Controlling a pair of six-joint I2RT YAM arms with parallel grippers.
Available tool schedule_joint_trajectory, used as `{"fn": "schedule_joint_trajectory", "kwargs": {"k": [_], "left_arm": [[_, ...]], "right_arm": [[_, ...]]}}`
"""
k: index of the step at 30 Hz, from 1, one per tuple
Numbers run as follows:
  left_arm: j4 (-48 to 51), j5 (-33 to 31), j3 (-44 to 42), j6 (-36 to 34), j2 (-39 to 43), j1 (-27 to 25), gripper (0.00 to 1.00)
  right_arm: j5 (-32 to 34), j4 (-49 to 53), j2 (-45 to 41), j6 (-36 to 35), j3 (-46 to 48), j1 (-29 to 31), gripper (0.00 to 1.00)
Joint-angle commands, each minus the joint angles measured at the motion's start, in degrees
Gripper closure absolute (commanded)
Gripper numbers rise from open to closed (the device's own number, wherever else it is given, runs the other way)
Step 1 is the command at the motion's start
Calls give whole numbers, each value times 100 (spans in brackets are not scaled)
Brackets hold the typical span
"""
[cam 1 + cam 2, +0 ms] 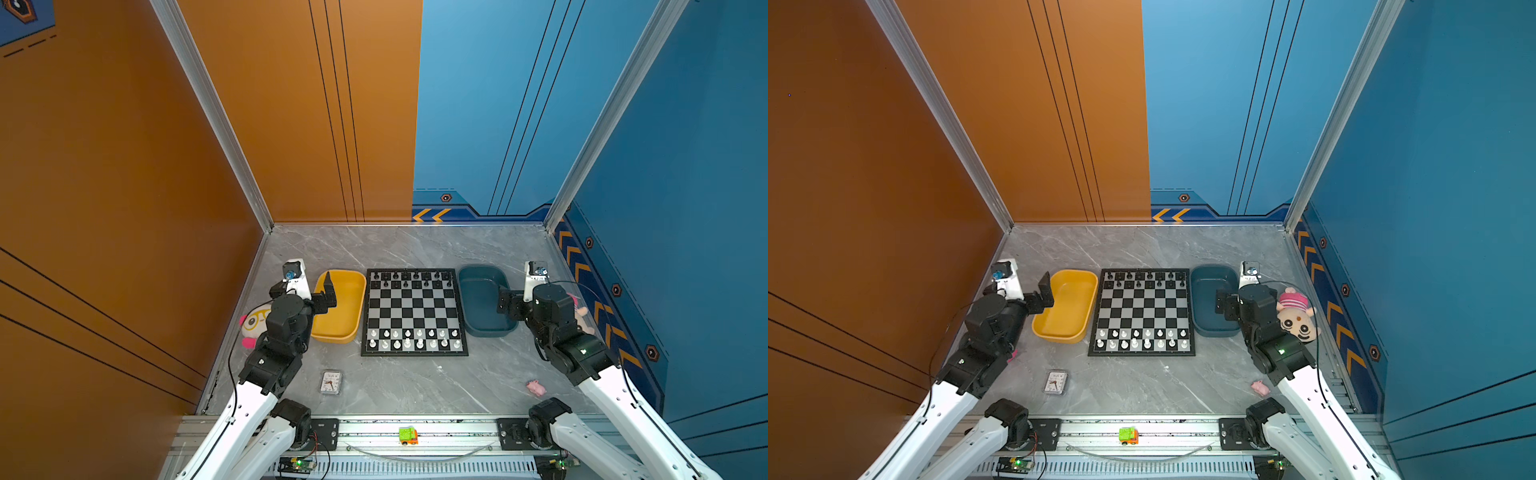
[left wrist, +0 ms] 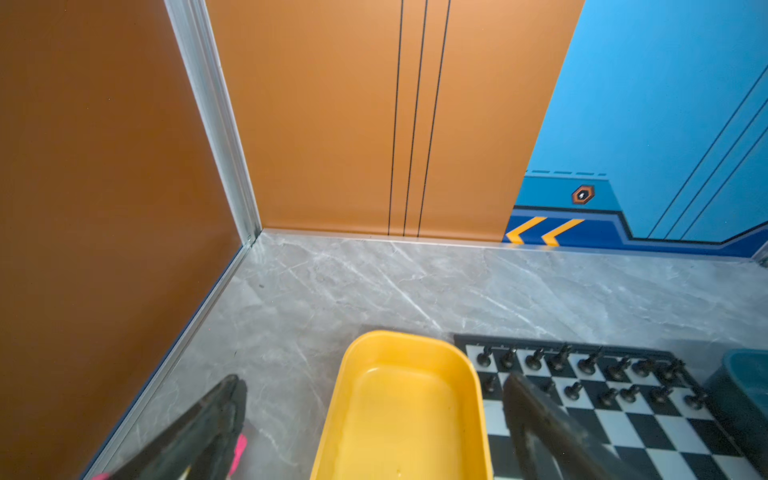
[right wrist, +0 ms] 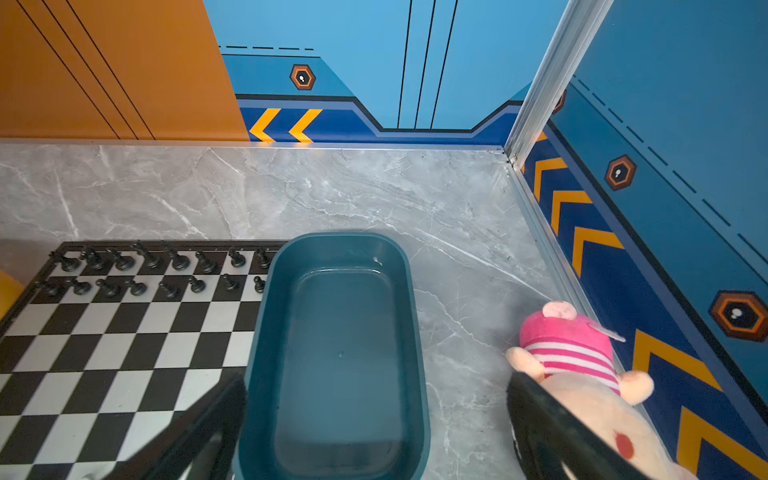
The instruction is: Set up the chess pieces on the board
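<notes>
The board (image 1: 413, 309) (image 1: 1144, 309) lies flat mid-table. Black chess pieces (image 1: 411, 279) (image 2: 582, 365) (image 3: 149, 262) fill its two far rows, white ones (image 1: 415, 338) (image 1: 1142, 338) its two near rows; the squares between are bare. My left gripper (image 1: 328, 295) (image 2: 374, 379) hangs open over the empty yellow tray (image 1: 340, 332), left of the board, holding nothing. Over the near end of the empty dark teal tray (image 1: 486, 330), right of the board, my right gripper (image 1: 505, 305) (image 3: 376, 381) is also open and empty.
A small clock (image 1: 331, 382) lies front left and a pink toy pig (image 1: 536, 387) front right. One plush toy (image 1: 253, 324) sits behind the left arm, another (image 1: 1298, 316) by the right wall. A green toy car (image 1: 408, 435) rests on the front rail.
</notes>
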State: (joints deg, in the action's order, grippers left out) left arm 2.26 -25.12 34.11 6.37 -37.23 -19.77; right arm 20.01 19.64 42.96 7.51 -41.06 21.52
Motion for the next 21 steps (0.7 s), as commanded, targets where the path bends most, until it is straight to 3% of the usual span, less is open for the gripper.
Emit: {"fn": "schedule_joint_trajectory", "kwargs": {"k": [1, 6, 11, 21], "left_arm": [[-973, -428, -749, -398, 215, 69, 2], [-2006, -584, -1534, -754, 166, 169, 2], [-2895, -204, -2128, -928, -343, 373, 2], [-3953, 697, -2587, -685, -1324, 1213, 2]], "right_arm": [[92, -1598, -212, -729, 682, -131, 0], [-211, -3011, 76, -768, 1619, -569, 0], [-782, -4909, 1143, -641, 2423, -1225, 0], [-1088, -6077, 3005, -737, 2271, -1444, 0]]}}
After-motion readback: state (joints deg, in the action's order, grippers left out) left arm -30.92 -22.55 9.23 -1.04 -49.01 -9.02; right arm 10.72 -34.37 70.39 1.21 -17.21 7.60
